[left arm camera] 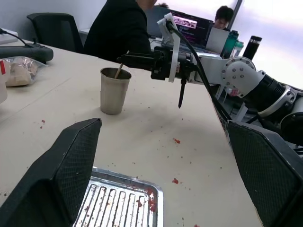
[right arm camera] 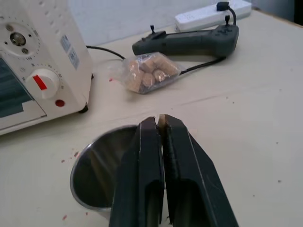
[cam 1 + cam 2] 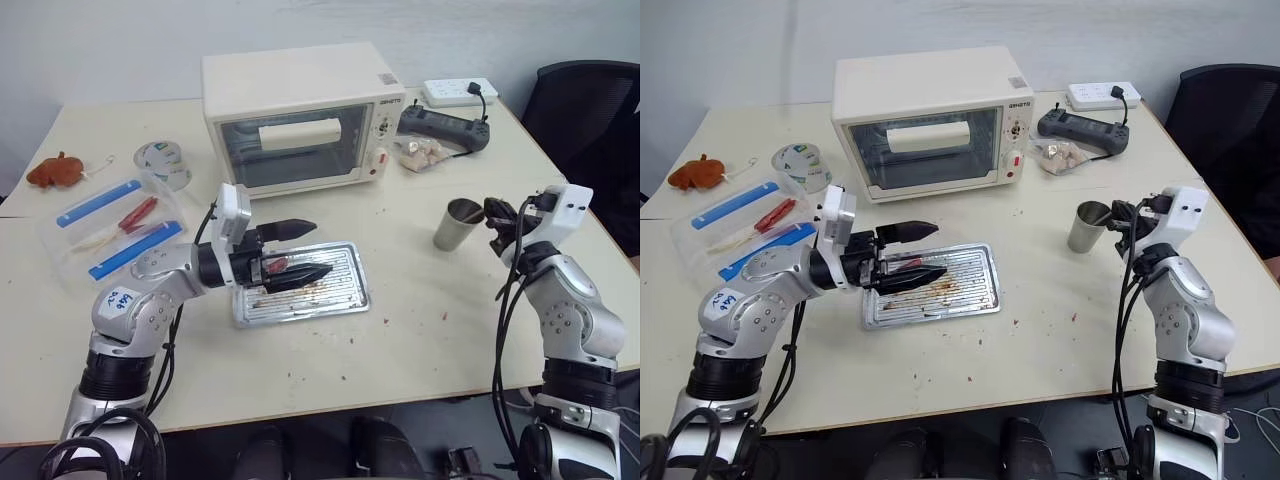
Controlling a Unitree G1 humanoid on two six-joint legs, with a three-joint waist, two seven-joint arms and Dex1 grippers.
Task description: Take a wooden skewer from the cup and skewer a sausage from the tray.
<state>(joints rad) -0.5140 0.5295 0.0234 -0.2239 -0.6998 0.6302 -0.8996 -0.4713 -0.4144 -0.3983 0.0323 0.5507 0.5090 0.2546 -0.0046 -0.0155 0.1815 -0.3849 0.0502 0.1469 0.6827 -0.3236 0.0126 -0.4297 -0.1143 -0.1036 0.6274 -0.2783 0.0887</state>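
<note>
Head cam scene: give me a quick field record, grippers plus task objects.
left gripper: open, level over the tray, nothing between the fingers
right gripper: shut on the wooden skewer, above the cup mouth
wooden skewer: lower end in the cup, leaning
cup: upright, right of the tray
sausage: on the tray's left part
tray: in front of the toaster oven, stained

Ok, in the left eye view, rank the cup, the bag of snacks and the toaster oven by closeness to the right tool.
1. The cup: right at the right tool, just left of it.
2. The bag of snacks: behind, toward the far edge.
3. The toaster oven: farthest, back left.
</note>
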